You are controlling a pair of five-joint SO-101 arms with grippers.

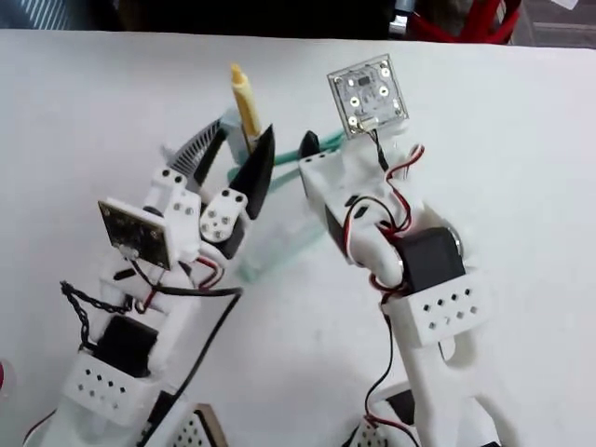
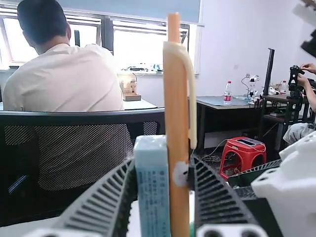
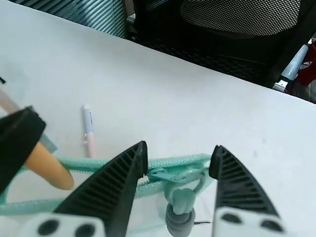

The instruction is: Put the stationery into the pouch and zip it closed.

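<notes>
- Currently the left gripper is clenched on 2 items at once, an orange pen and a pale blue eraser block. Both stand upright at upper centre of the high view, at the zip edge of the clear pouch.
- Right gripper is closed, jaws holding the mint zip end of the pouch.
- Risk: 2 items of unequal thickness in 1 grip, so the eraser block could slip or the pen twist on release and land outside the opening.
- Risk: the pouch is clamped only at its zip end, so the pen tip may shove it aside instead of going in.
- Risk: the arms sit close, so fingers could clash near the zip.
- Risk: a 2nd pen lies loose at left middle of the right wrist view. Zipping early would leave it out.
- Surface: plain white table, looks smooth and low on grip.
- Room: black mesh chair, red stool, desks, windows.
</notes>
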